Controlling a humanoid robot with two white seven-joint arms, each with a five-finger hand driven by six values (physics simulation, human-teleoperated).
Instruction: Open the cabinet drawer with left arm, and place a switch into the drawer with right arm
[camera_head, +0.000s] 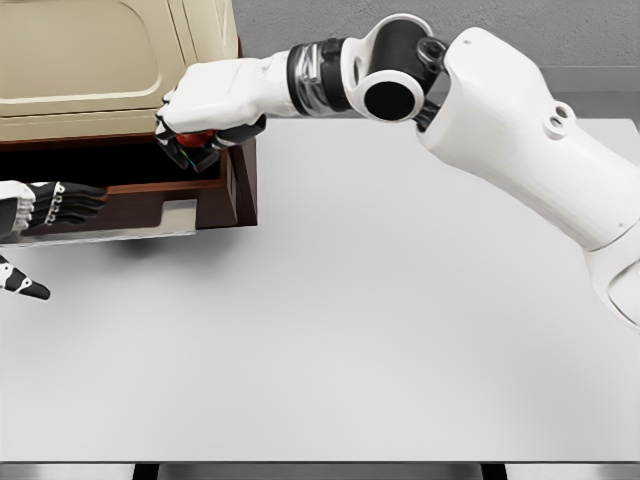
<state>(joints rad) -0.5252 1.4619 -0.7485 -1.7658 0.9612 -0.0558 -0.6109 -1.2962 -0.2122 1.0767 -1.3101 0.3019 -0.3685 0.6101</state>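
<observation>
at the upper left of the frame, the right hand (205, 115) is clenched around the switch (197, 143), a dark thing with a red part, just above the open drawer (150, 205) of the cabinet (100, 60). at the left edge, the left hand (40, 205) rests at the drawer front, fingers relaxed. best lower the switch well inside the drawer walls before letting go, judging by how near the drawer's right wall it hangs.
</observation>
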